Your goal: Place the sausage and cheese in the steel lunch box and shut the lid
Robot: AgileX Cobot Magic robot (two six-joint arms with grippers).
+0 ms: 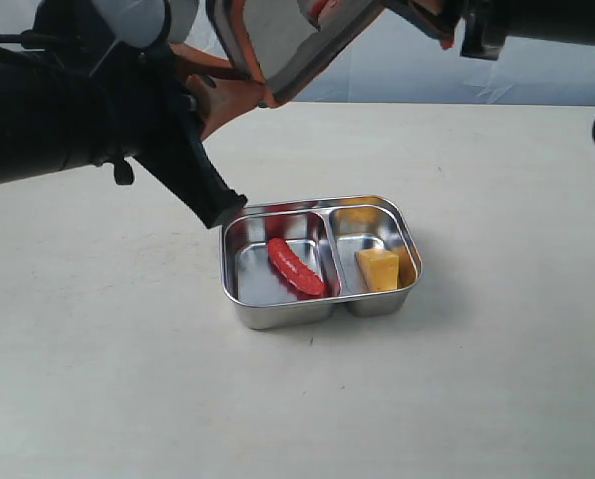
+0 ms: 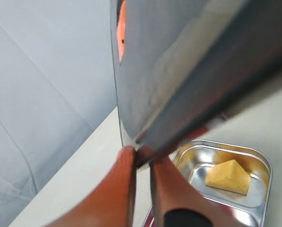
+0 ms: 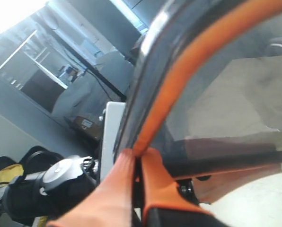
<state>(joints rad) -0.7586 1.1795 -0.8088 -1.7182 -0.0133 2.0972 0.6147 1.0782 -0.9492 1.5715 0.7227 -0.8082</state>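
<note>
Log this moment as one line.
sausage: box, larger compartment | cheese: smaller compartment | lid: off, tilted, held aloft | left gripper: shut on lid | right gripper: shut on lid

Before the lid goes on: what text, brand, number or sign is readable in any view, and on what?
None can be read.
On the lid: no print shows.
On the steel lunch box: no stamp or brand shows.
A pale label in the right wrist view's background: too small and blurred to read.
</note>
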